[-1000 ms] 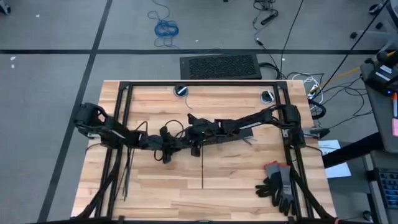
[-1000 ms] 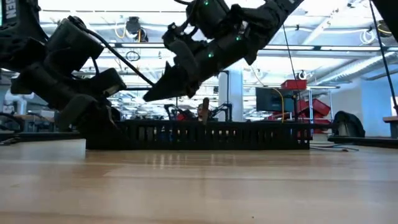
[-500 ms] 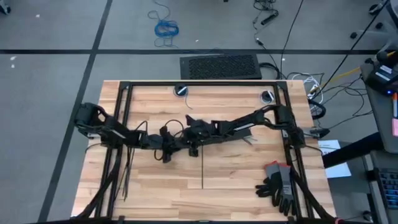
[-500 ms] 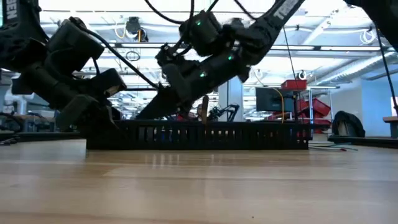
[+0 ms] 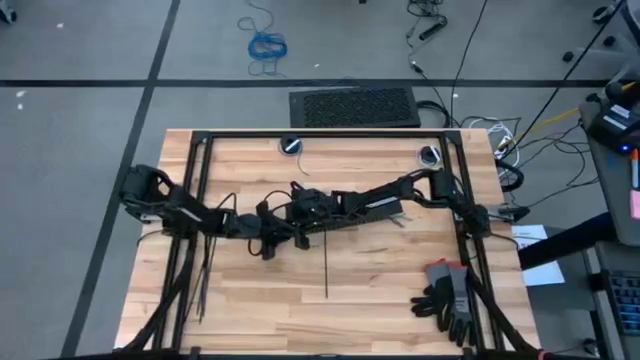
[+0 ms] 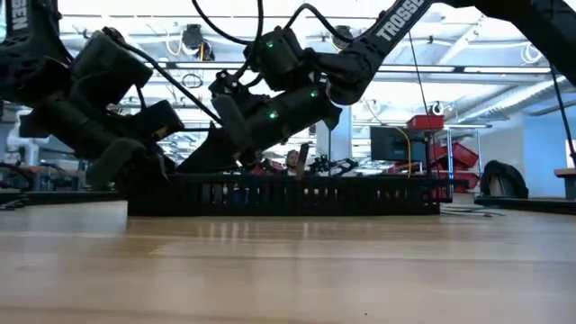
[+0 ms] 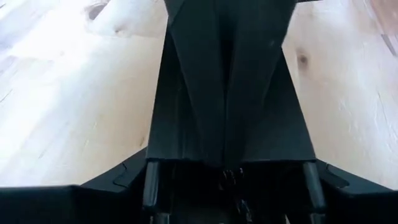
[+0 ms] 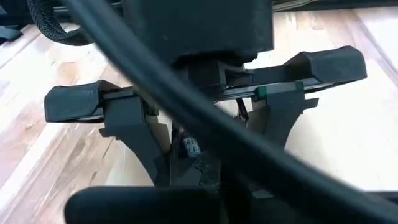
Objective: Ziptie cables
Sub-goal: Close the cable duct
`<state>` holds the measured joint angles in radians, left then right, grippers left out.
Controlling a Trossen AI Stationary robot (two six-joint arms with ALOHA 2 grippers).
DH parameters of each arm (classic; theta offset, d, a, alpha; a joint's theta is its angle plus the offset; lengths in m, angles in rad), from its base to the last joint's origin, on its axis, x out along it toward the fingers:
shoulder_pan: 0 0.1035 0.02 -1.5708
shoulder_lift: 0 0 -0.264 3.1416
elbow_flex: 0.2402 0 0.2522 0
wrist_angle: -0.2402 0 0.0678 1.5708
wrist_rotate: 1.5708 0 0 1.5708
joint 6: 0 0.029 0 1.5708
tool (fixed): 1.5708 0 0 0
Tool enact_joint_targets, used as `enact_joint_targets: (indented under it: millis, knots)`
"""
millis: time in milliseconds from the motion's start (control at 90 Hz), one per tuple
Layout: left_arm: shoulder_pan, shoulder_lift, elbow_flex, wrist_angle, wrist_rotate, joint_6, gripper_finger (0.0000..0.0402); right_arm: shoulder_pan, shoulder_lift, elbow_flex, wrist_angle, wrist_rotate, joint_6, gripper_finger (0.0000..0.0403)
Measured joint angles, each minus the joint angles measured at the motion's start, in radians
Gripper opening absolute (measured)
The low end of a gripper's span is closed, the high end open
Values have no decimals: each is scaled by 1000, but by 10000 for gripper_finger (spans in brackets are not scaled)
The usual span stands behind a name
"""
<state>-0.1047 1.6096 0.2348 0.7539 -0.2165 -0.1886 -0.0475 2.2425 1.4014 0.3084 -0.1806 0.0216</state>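
Right pincer (image 5: 297,237) has slid left and dropped lower, meeting my left pincer (image 5: 268,241), clenched. Right's grip I cannot tell. Ziptie (image 5: 325,270) sticks out above tabletop (image 5: 380,290) just nearer.

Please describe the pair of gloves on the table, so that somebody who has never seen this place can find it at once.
Look at the wooden table from above and go to the corner at the picture's lower right, beside the base of the right arm. The gloves lie there in a heap, dark grey with a reddish cuff. They are the only soft, bulky thing on the table; the thin dark strip nearby is straight and stiff.
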Motion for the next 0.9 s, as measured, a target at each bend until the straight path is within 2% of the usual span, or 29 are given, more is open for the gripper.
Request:
enact_joint_targets:
  millis: [211,444,733,900]
  knots:
    - [17,-122,8,-238,12,11,263,-8,0,-1,-12,3,-4,0]
    - [22,-237,4,-386,30,21,263,-23,-1,-2,-21,-14,-5,0]
    - [21,-243,0,-354,3,47,263,-24,3,-6,50,-43,-1,0]
    - [28,-202,0,-246,-28,71,263,-24,6,-9,102,-54,1,0]
